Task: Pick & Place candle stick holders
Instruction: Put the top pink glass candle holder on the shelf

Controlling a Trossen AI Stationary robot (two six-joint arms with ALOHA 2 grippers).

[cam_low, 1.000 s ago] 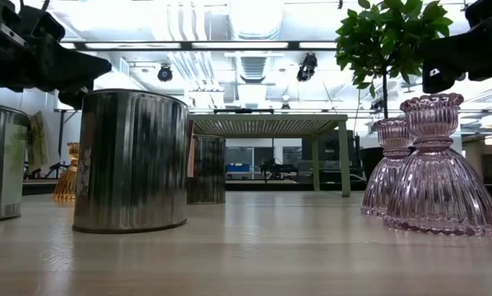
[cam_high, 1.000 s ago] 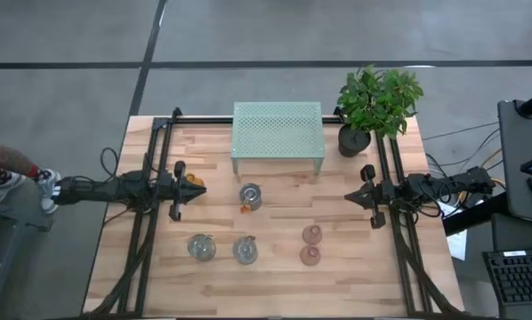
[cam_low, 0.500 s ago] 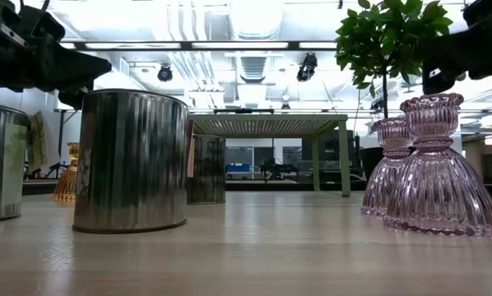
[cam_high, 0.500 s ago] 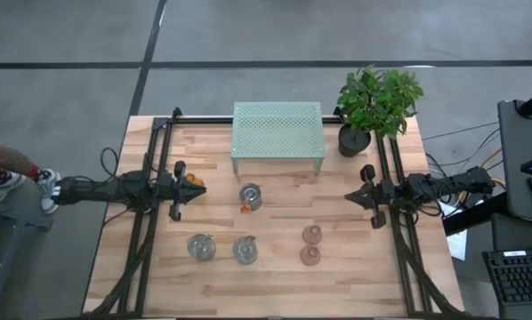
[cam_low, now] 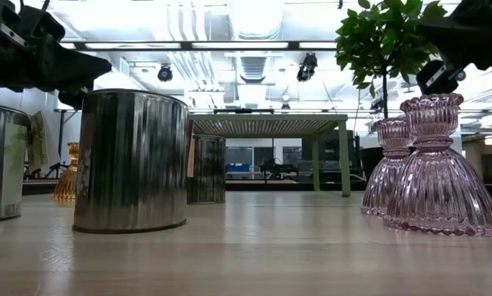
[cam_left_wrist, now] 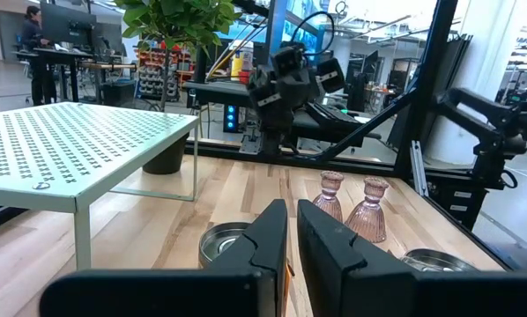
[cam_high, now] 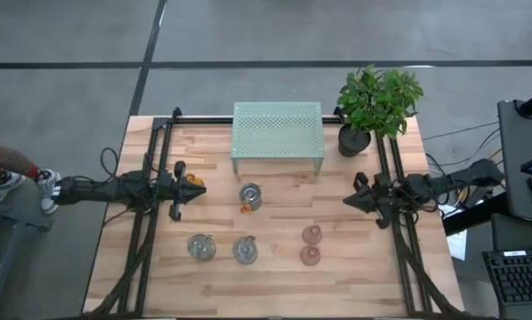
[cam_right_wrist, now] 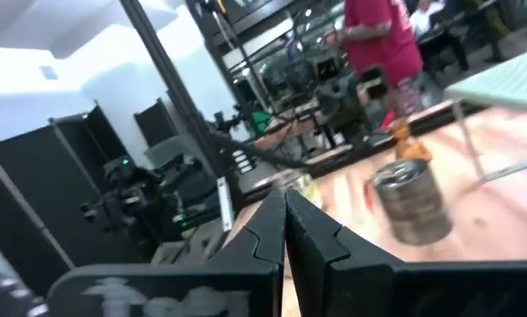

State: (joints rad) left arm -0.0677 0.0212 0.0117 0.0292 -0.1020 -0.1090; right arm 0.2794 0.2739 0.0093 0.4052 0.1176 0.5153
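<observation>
Three metal cans and three holders stand on the wooden table on their bases. An amber one stands at the tip of my left gripper, which hangs shut above the table. A round can with an orange tag stands in the middle. Two more cans stand nearer the front. Two pale pink holders stand front right, one behind the other. My right gripper is shut and empty near the right edge, above the table.
A pale green mesh shelf stands at the far middle, with a potted plant to its right. Black rails run along both sides of the table. A person in red stands beyond the left side.
My right gripper has turned about its wrist and now sits tilted, staying shut in about the same place near the right edge. The left arm and all the holders have kept still.
</observation>
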